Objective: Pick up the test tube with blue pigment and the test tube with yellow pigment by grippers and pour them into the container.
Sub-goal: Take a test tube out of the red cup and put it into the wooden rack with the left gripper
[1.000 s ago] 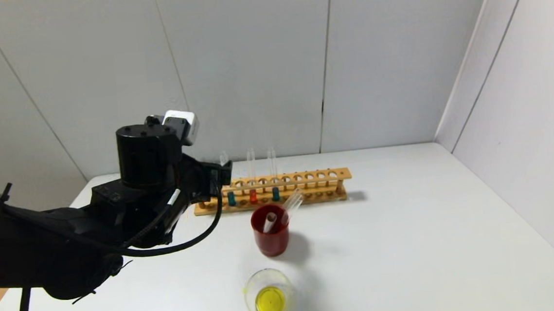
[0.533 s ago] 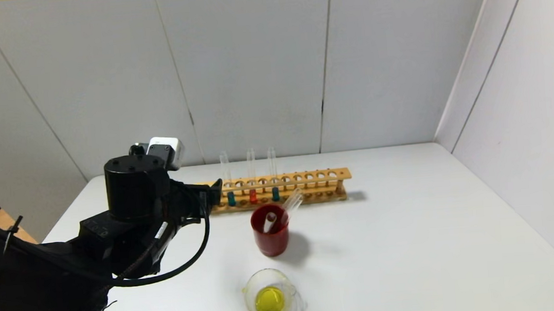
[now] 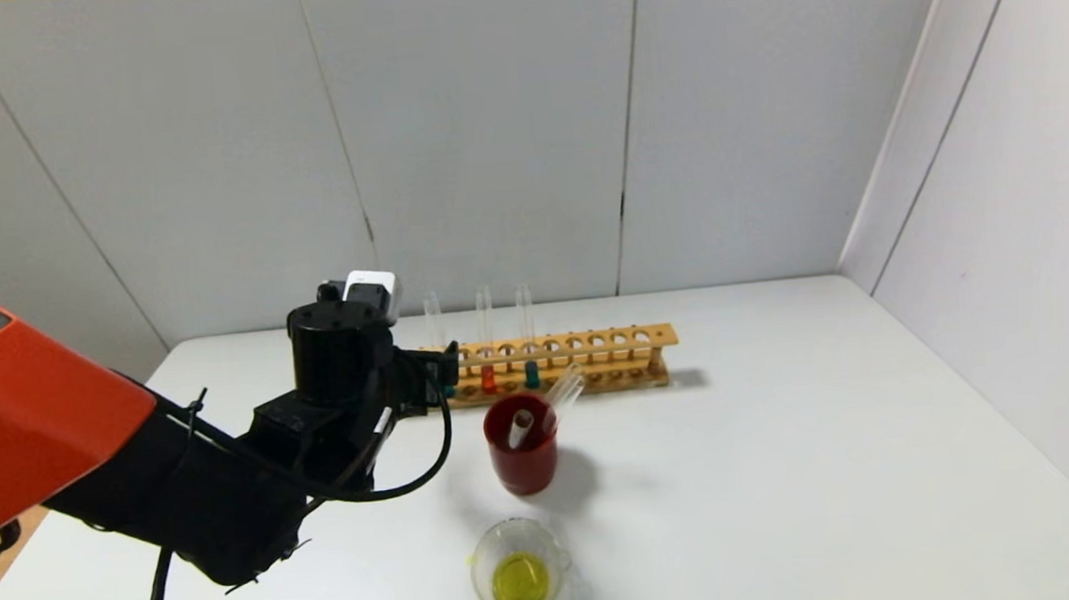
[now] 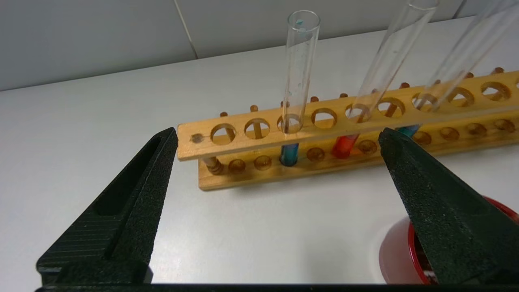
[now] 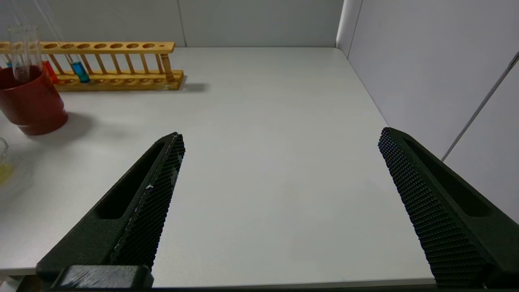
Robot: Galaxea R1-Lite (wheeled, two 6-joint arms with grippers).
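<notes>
- The container [image 3: 521, 579] stands nearest the robot and already holds yellow liquid, so the yellow pour looks done.
- An emptied tube leans in the red cup [image 3: 524, 456] behind it.
- The left gripper [image 4: 277, 140], jaws wide apart and empty, faces the wooden rack [image 3: 563, 366].
- The test tube with blue pigment [image 4: 296, 87] stands upright there, unpoured.
- The right gripper [image 5: 279, 142] waits open, well apart.
</notes>
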